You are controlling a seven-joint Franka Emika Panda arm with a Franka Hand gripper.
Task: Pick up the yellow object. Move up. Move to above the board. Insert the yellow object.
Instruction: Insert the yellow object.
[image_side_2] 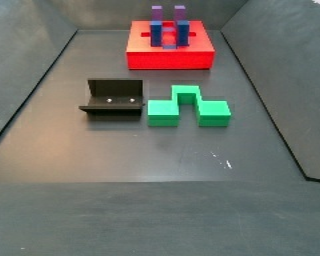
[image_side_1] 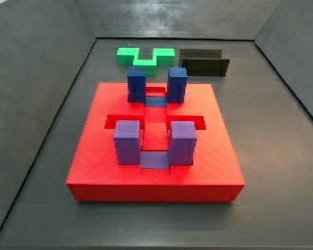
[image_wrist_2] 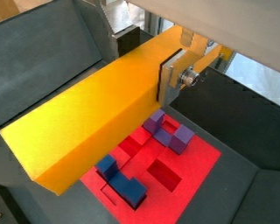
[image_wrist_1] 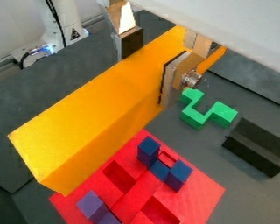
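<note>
Gripper (image_wrist_1: 175, 77) clamped on the bar (image_wrist_1: 101, 114), held aloft over the board (image_wrist_1: 195, 199) in both wrist views; neither shows in the side views. I judge the risk is lowering off-line: the bar's far end could catch a blue post (image_wrist_2: 126, 188) and jam or twist in the pads.

Matt yellow object (image_wrist_1: 95, 114) sits in silver metal jaws of gripper (image_wrist_1: 178, 74), above matt board (image_side_1: 107, 171).
</note>
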